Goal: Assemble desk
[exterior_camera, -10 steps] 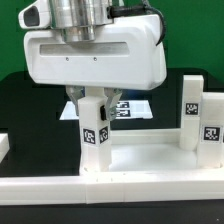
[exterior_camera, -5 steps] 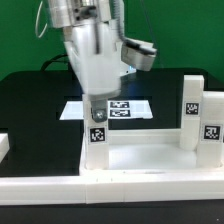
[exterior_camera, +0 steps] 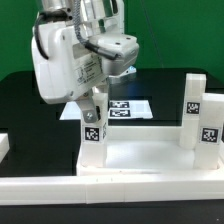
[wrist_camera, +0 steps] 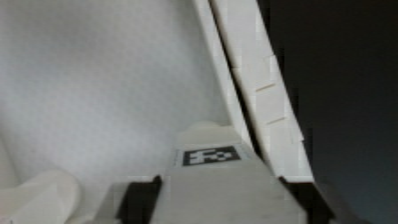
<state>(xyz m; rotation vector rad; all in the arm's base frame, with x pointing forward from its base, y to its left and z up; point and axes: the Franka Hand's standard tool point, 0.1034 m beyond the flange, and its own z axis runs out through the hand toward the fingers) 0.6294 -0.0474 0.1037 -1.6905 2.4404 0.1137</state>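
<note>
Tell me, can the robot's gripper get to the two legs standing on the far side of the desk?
Probably yes. The gripper is at the near leg, and the two far legs stand upright on the tabletop with nothing over them, so the way looks free.

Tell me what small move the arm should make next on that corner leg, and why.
Probably open the fingers and let go of the leg: the gripper is clamped on it, it stands upright at the tabletop corner, and the wrist is rotated.
</note>
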